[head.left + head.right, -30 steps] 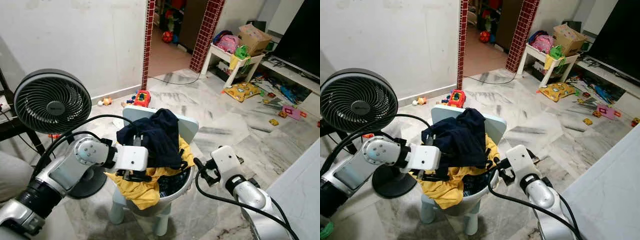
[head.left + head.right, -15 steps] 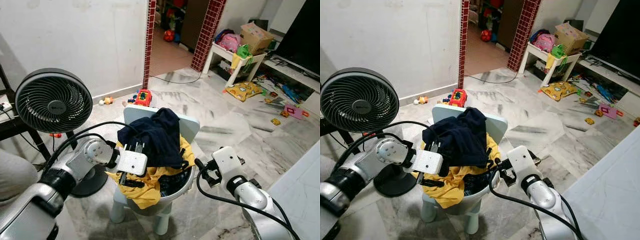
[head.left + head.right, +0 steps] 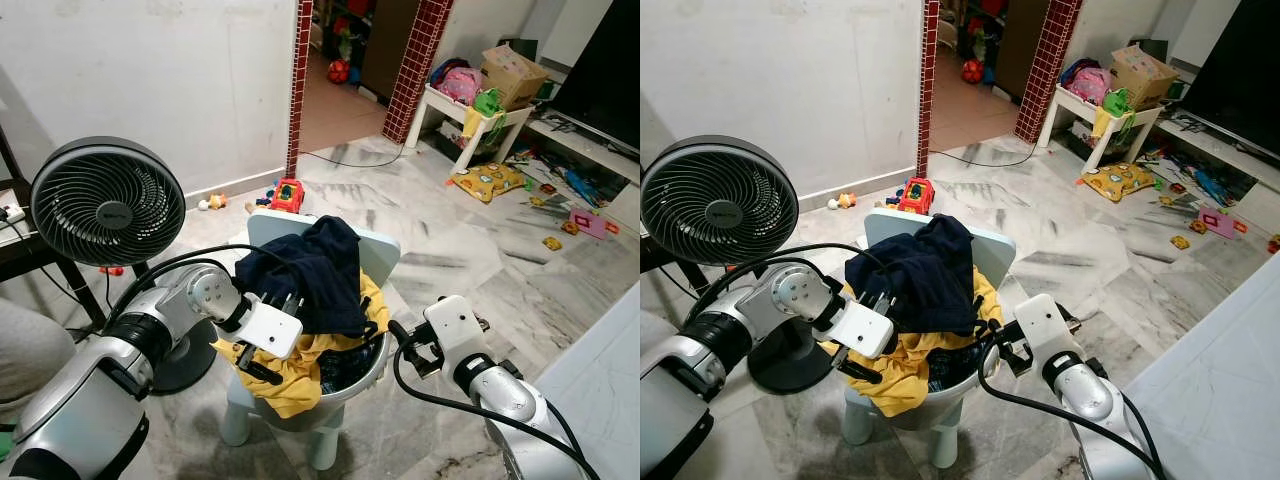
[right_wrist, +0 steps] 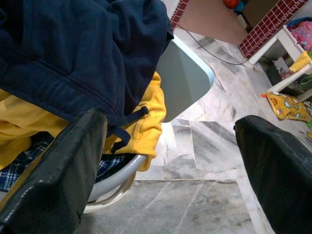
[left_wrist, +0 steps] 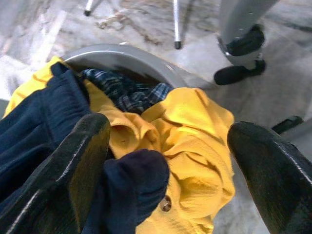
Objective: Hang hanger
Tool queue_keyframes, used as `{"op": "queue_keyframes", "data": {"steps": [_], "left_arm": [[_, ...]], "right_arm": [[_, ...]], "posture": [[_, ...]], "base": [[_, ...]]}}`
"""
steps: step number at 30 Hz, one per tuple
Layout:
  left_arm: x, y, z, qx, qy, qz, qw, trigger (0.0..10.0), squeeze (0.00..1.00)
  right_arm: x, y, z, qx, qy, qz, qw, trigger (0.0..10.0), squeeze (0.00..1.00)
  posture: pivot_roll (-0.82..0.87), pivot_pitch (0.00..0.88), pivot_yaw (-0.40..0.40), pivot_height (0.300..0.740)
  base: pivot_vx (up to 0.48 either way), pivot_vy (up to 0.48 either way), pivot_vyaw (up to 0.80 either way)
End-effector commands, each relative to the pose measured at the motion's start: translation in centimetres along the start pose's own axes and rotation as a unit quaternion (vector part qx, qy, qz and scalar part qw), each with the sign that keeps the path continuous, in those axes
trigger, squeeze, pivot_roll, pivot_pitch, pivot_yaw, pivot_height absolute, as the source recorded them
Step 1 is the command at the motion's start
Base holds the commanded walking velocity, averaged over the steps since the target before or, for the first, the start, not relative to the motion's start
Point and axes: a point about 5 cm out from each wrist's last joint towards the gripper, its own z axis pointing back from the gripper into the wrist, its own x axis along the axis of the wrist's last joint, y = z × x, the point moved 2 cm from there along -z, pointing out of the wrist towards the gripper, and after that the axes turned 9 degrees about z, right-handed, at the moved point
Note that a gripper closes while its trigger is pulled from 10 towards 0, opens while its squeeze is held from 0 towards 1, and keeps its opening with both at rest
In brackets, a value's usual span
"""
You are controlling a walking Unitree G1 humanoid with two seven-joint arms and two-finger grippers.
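Nearest the robot, the left claw (image 3: pixel 283 303) reaches in from the left over a grey basin (image 3: pixel 366 371) heaped with laundry, its black fingers (image 5: pixel 80 161) spread wide on either side of a fold of the dark navy garment (image 3: pixel 310 270). The left wrist view has one finger touching the navy cloth, with a yellow shirt (image 5: pixel 195 165) lying between the two fingers and a blue checked cloth (image 5: pixel 127 90) deeper in the basin. The right claw (image 3: pixel 400 337) sits just beside the basin's right rim, its fingers (image 4: pixel 58 170) also spread apart and holding nothing; the right wrist view looks past them at the navy garment draped over the yellow shirt.

The basin rests on a small pale blue chair (image 3: pixel 380 250) that stands on the marble floor (image 3: pixel 470 260). I cannot make out a hanger anywhere in the pile or around it.

To the left stands a black fan (image 3: pixel 107 203) before a white wall (image 3: pixel 150 70). Small toys (image 3: pixel 285 193) lie at the wall's foot. Farther off, a red brick pillar (image 3: pixel 412 60) frames a doorway, and a white side table (image 3: pixel 478 118) holds a cardboard box (image 3: pixel 512 72), with more toys scattered on the floor near it.
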Motion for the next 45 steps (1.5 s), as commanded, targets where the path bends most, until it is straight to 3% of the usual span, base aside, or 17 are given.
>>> {"op": "queue_keyframes", "data": {"steps": [1, 7, 12, 20, 21, 22, 23, 24, 25, 32, 38, 45], "left_arm": [[0.2, 0.4, 0.5, -0.018, 0.014, -0.016, 1.0, 10.0, 0.0], [0.2, 0.9, 1.5, -0.039, 0.034, -0.037, 0.998, 10.0, 0.0], [0.2, 1.9, 1.7, 0.003, 0.038, -0.016, 0.999, 10.0, 0.0], [-2.5, 1.6, 0.9, 0.069, 0.118, -0.01, 0.991, 9.8, 0.0], [-2.7, 1.5, 0.8, 0.068, 0.124, -0.008, 0.99, 8.7, 0.0], [-2.8, 1.4, 0.7, 0.072, 0.126, -0.003, 0.989, 5.6, 0.0], [-2.9, 1.4, 0.7, 0.075, 0.127, 0.001, 0.989, 5.6, 0.0], [-3.1, 1.5, 0.7, 0.081, 0.135, -0.005, 0.987, 0.9, 0.0], [-3.1, 1.6, 0.7, 0.086, 0.138, -0.008, 0.987, 0.0, 0.0], [-2.7, 3.1, 1.2, 0.157, 0.138, -0.024, 0.978, 0.0, 0.0], [-2.6, 3.5, 1.2, 0.19, 0.123, -0.007, 0.974, 0.0, 0.0], [-2.3, 3.8, 1.1, 0.206, 0.096, 0.025, 0.973, 0.0, 0.0]], "right_arm": [[0.0, -0.4, 0.2, -0.006, 0.0, 0.003, 1.0, 10.0, 0.0], [0.1, -0.3, 0.2, -0.003, 0.0, 0.002, 1.0, 10.0, 0.0], [0.1, -0.2, 0.1, -0.003, 0.0, 0.002, 1.0, 10.0, 0.0], [0.1, -0.1, 0.0, 0.0, 0.0, 0.004, 1.0, 10.0, 0.0], [0.1, -0.1, 0.0, 0.0, 0.0, 0.004, 1.0, 10.0, 0.0], [0.1, -0.1, 0.0, 0.0, 0.0, 0.004, 1.0, 10.0, 0.0], [0.1, -0.1, 0.0, 0.0, -0.001, 0.004, 1.0, 10.0, 0.0], [0.1, -0.1, 0.1, 0.0, 0.0, 0.005, 1.0, 10.0, 0.0], [0.1, -0.1, 0.1, -0.001, 0.0, 0.006, 1.0, 10.0, 0.0], [0.0, 0.0, 0.2, -0.002, 0.001, 0.005, 1.0, 10.0, 0.0], [0.1, 0.2, 0.1, 0.004, -0.001, 0.005, 1.0, 10.0, 0.0], [0.1, 0.4, 0.9, 0.053, -0.013, 0.017, 0.998, 10.0, 0.0]], "posture": [[0.09, 0.0, -0.112, 0.74], [0.1, 0.0, -0.113, 0.74], [0.09, 0.0, -0.109, 0.74], [0.09, 0.0, -0.115, 0.74], [0.09, 0.0, -0.115, 0.74], [0.09, 0.0, -0.116, 0.74], [0.09, 0.0, -0.116, 0.74], [0.09, 0.0, -0.116, 0.74], [0.09, 0.0, -0.116, 0.74], [0.09, 0.0, -0.114, 0.74], [0.09, 0.0, -0.114, 0.74], [0.09, 0.0, -0.119, 0.74]], "base": [[0.0, 0.0, 0.0], [0.0, 0.0, 0.0], [0.0, 0.0, 0.0], [0.0, 0.0, 0.0], [0.0, 0.0, 0.0], [0.0, 0.0, 0.0], [0.0, 0.0, 0.0], [0.0, 0.0, 0.0], [0.0, 0.0, 0.0], [0.0, 0.0, 0.0], [0.0, 0.0, 0.0], [0.0, 0.0, 0.0]]}}
